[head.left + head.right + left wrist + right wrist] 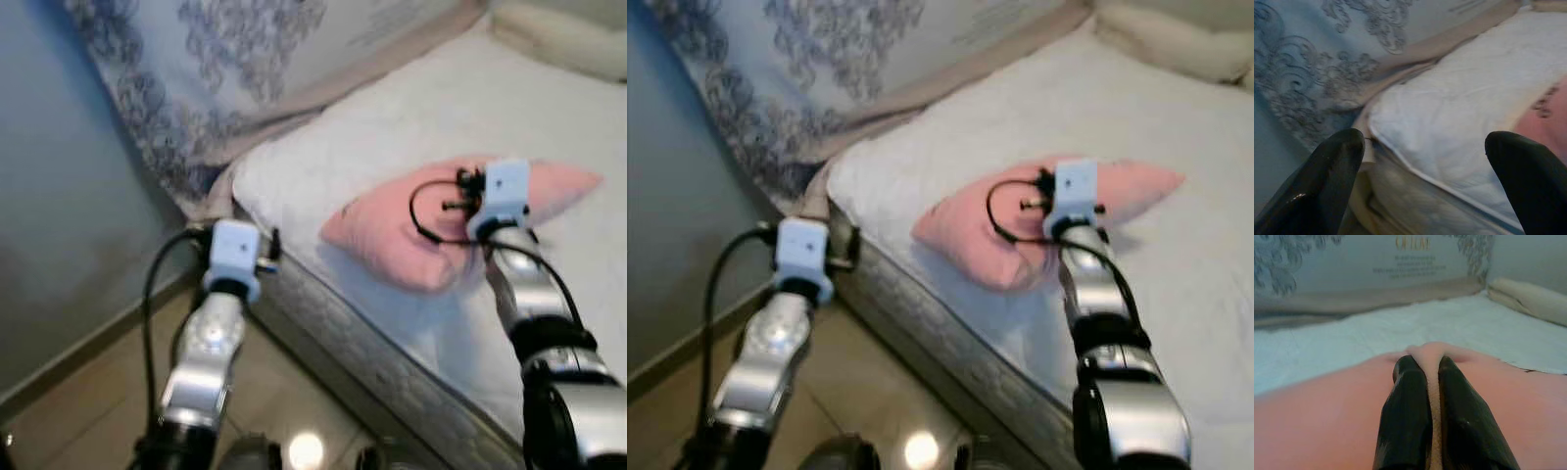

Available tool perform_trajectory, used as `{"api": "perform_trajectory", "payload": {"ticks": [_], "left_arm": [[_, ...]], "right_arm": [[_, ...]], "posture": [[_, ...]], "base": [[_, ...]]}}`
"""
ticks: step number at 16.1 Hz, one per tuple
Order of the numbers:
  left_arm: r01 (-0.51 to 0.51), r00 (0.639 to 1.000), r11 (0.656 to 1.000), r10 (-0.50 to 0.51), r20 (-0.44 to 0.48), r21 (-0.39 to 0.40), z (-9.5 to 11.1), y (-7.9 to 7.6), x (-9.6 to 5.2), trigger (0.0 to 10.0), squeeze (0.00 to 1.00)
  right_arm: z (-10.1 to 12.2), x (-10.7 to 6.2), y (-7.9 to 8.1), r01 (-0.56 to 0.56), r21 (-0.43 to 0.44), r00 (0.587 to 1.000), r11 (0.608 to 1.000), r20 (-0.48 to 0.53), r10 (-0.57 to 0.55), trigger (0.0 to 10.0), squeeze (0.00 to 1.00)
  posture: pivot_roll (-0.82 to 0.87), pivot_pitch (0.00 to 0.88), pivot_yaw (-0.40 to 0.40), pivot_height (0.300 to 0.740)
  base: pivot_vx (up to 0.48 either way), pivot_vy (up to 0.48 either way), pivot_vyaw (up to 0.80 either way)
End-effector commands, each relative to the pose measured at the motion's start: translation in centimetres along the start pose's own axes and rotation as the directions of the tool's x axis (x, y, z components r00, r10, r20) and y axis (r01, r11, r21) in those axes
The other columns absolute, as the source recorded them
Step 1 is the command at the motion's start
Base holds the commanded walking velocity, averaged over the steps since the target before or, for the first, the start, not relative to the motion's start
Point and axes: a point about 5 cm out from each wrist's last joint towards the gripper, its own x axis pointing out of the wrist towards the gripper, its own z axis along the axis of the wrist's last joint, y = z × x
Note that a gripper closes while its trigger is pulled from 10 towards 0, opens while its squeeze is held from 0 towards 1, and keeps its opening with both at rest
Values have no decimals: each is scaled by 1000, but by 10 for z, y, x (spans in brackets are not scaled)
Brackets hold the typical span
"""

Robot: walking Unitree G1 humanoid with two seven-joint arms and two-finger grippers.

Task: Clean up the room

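The right hand (1432,377) is clamped on a fold of the pink pillow (392,235), which lies near the bed's (441,108) near-left corner. The left hand (1425,161) hangs apart beside that corner. Lifting slowly would keep the thin pinch from slipping.

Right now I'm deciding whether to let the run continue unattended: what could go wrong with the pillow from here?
1. The right gripper pinches only a thin fold of the pink pillow, so the fabric might slip out when lifted.
2. The pillow lies near the edge of the mattress; if the grip fails during a pull, it could drop to the floor.
3. The left gripper hovers open by the mattress corner and could snag the patterned bedding if it advances.
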Motion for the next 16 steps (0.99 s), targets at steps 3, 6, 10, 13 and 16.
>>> {"api": "perform_trajectory", "payload": {"ticks": [3, 6, 10, 13, 16], "left_arm": [[24, 999, 1000, -24, 28, 13, 4, -4, -4, 10000, 0], [-31, 999, 999, 31, 24, -11, 5, 2, -4, 10000, 0], [-32, 999, 999, 32, 4, 6, 1, 0, -4, 10000, 0], [-35, 999, 999, 35, -9, 8, 0, -2, -5, 10000, 0], [-41, 999, 998, 42, -10, 38, 0, -3, -5, 10000, 0]], "right_arm": [[12, 4, -6, 23, -10, 999, 1000, 43, -23, 0, 0], [14, 6, -7, 27, -21, 999, 999, 45, -26, 0, 0], [15, 7, -7, 22, -24, 999, 999, 43, -21, 0, 0], [12, 5, -6, 21, -27, 999, 999, 37, -20, 0, 0], [11, 6, -7, 22, -27, 999, 999, 33, -21, 0, 0]], "posture": [[40, 76, -27, 740], [44, 78, -28, 740], [45, 79, -35, 740], [48, 82, -38, 740], [55, 87, -42, 740]], "base": [[104, -388, 433], [412, -110, 421], [304, 0, 205], [0, 0, 0], [0, 0, 0]]}}
